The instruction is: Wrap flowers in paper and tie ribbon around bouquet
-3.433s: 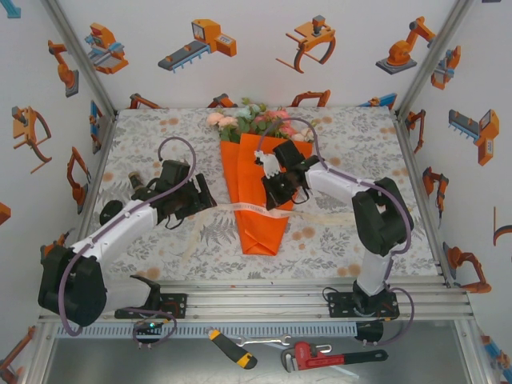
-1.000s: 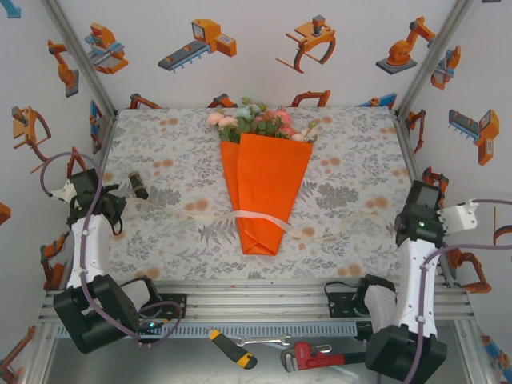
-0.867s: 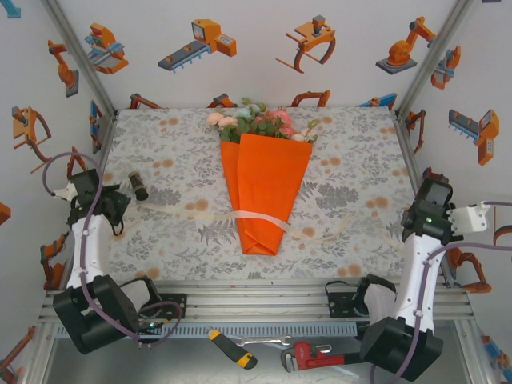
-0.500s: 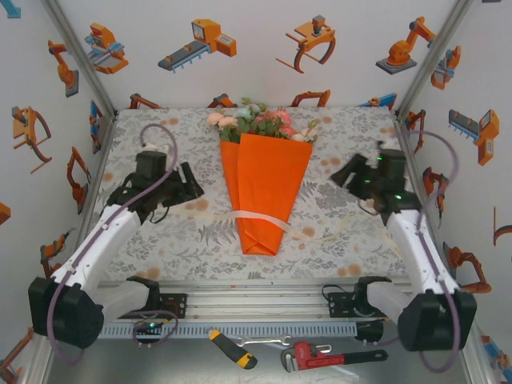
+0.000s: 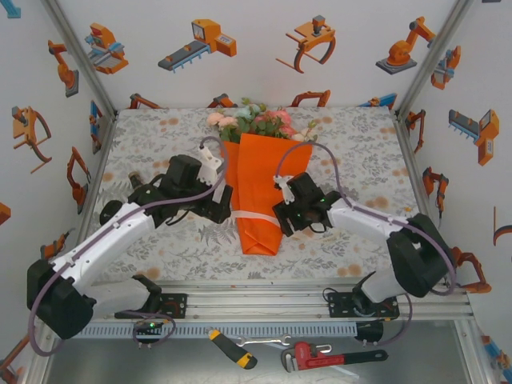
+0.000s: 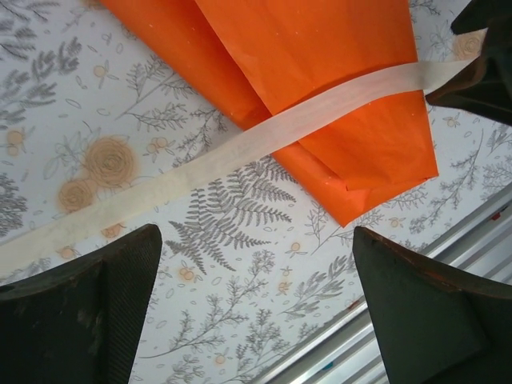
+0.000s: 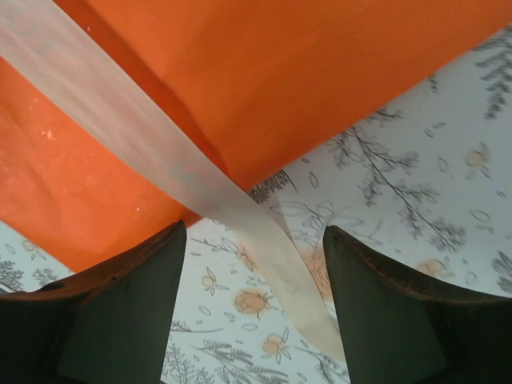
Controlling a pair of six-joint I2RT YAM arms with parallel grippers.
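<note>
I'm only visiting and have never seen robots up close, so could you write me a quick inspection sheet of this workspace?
Surface: floral tablecloth, lying flat.
Job's things: orange paper cone wrapped around the flowers; cream ribbon lies across the cone's narrow end, untied.
Clutter: small dark object on the cloth's left side, too small to identify; screwdriver, spanner and red pipe wrench on the shelf in front.
Grippers: left gripper open above the ribbon, left of the cone; right gripper open, straddling the ribbon at the cone's right edge.
Cables: left cable and right cable arc over the wrists.
Surroundings: white walls with orange robot stickers; metal frame.
</note>
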